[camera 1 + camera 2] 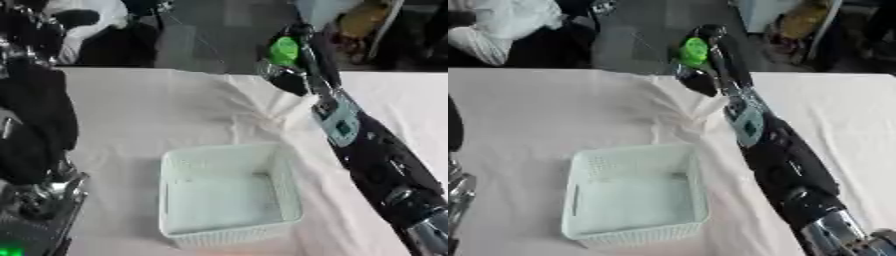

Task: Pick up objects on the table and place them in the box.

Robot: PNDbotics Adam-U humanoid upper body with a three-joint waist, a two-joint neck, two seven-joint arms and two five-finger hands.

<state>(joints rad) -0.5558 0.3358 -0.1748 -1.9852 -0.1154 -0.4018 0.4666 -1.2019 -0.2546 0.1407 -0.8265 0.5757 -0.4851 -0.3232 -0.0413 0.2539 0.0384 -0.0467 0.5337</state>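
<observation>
In the left eye view we see our right hand [293, 62] stretched out to the far edge of the table [131, 110], its fingers curled around a bright green object [283, 51] that we cannot make out beyond colour and a rounded shape. The object sits up in the hand, over the table's far border and well apart from the white box [229, 192], which stands near us with nothing visible inside. The tablecloth [262, 107] is bunched into folds just under the wrist. Our left arm [35, 130] fills the left edge; we cannot tell how its fingers stand.

In the right eye view the same grasp shows more clearly: right hand [702, 60], green object [694, 50] partly wrapped, partly exposed above the fingers. The box [636, 192] lies toward us and to the left of the forearm.

We judge the carry back to be the risk. Little of the object looks enclosed, so a quick swing could let it slip out beyond the far edge. The forearm passes close by the box's right wall, and could nudge it or drag the rucked cloth and shift it.
</observation>
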